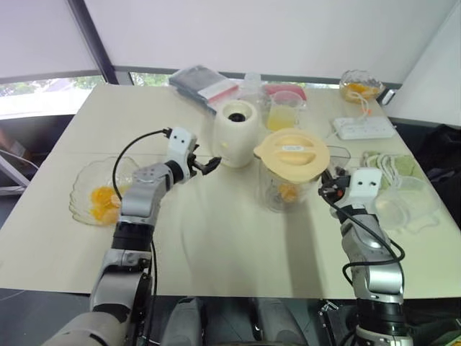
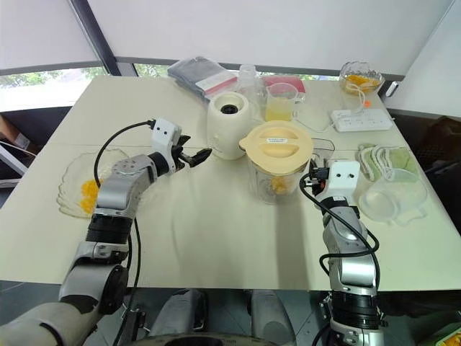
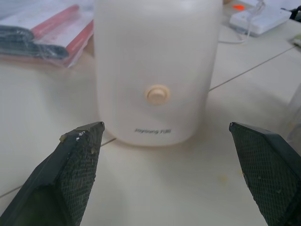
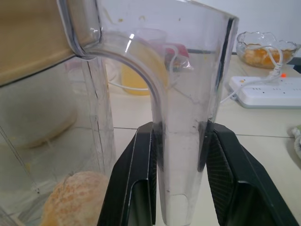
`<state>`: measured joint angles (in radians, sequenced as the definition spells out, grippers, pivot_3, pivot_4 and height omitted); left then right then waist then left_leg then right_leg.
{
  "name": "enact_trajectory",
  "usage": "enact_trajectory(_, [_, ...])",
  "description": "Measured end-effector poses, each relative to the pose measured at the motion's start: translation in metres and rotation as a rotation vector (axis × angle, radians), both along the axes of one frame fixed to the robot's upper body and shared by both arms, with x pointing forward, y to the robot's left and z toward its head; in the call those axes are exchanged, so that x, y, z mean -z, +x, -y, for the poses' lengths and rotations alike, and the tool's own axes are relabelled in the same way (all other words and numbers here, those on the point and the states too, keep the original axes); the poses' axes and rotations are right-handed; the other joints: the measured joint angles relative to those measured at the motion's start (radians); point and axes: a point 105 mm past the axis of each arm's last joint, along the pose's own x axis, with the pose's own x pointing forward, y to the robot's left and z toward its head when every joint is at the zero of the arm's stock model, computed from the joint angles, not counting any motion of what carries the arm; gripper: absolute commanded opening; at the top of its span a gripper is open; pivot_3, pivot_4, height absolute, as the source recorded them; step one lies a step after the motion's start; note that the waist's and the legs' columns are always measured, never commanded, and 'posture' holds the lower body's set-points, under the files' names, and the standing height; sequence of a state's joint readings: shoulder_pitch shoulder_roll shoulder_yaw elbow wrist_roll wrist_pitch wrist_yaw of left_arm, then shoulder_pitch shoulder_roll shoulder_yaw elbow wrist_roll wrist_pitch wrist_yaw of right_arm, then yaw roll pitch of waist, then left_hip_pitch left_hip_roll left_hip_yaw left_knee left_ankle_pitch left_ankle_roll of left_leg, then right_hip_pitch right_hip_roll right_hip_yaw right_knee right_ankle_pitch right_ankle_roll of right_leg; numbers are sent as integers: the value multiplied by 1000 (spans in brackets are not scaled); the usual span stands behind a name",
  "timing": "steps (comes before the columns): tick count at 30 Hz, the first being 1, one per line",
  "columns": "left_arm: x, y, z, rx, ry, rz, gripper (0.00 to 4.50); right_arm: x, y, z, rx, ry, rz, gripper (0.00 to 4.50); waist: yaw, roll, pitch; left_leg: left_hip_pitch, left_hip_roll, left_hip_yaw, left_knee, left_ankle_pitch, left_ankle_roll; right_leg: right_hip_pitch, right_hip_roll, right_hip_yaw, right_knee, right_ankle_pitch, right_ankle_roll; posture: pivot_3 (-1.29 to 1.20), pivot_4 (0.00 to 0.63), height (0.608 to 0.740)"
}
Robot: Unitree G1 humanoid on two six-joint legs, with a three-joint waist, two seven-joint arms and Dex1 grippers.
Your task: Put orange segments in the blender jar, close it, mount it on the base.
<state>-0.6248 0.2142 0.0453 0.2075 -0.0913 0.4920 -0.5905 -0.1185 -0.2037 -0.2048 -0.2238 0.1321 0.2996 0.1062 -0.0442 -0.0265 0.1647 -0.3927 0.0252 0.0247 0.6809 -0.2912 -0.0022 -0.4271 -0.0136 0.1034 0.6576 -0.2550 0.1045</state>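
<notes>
Clear plastic under a cream lid (image 1: 292, 151): the blender jar (image 1: 287, 191) is pictured held above the table (image 1: 216, 238) just beside the base (image 1: 236, 132), closed, with orange segments (image 4: 75, 197) lying at its bottom. The jar's handle (image 4: 181, 117) is clamped between the two fingers of the right hand (image 4: 181, 176). The left hand (image 1: 209, 165) is held wide open and empty in front of the base, near it but not touching.

Mounting is judged to be the step in hand. The jar would best be lifted straight up and kept upright, since it is gripped by the handle alone and could swing under its own weight. It should be carried over the dark socket on top of the base, centred there, and lowered gently until it is seated. The base could be steadied by the left hand so that it is not pushed aside. The lid should be watched for any loosening on the way.
</notes>
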Motion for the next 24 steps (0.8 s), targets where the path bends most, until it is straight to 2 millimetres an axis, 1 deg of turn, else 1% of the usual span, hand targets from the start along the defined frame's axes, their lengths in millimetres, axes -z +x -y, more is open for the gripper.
enact_trajectory(2, [6,-4,4,13,7,-10,4454,-3,1,1,5,8,10,949,-2,1,0,0,0,0,0,0,0,0,0,0,0,0,0,0,150,740])
enact_trajectory(5, [24,-11,3,13,15,-55,4454,-8,4,2,10,23,15,949,-2,1,0,0,0,0,0,0,0,0,2,0,0,0,0,0,150,740])
enact_trajectory(6, [27,-11,3,11,15,-62,4454,-8,5,3,12,29,16,949,-1,1,1,0,0,-1,0,0,0,0,2,0,0,0,0,0,150,740])
enact_trajectory(9, [25,-11,3,5,8,-57,4454,-12,8,3,12,45,17,949,0,1,1,0,0,0,0,0,0,0,1,0,0,0,0,0,150,740])
enact_trajectory(11, [26,-11,4,8,7,-55,4454,-20,11,4,12,46,27,949,0,1,1,0,0,0,0,0,0,0,1,0,-1,0,0,0,150,740])
enact_trajectory(15, [28,-13,10,30,16,-57,4454,-44,20,6,19,40,67,949,-1,2,1,0,0,0,0,0,0,0,1,0,-2,0,0,0,150,740])
enact_trajectory(18, [35,-16,12,34,10,-74,4454,-65,26,10,26,39,98,949,-1,3,2,0,0,0,-1,0,0,0,1,0,-2,0,0,0,150,740])
enact_trajectory(21, [45,-20,13,40,17,-99,4454,-87,32,13,37,41,118,949,-1,3,2,0,0,0,-1,0,0,0,1,0,-2,0,0,0,150,740])
enact_trajectory(23, [48,-22,15,43,17,-104,4454,-104,36,14,40,45,127,949,-1,4,3,-1,0,0,-1,0,0,0,1,0,-2,0,0,0,150,740])
enact_trajectory(24, [49,-22,17,45,16,-106,4454,-116,38,15,41,47,140,949,-1,5,3,-1,0,1,-1,0,0,0,1,1,-2,0,0,0,150,740])
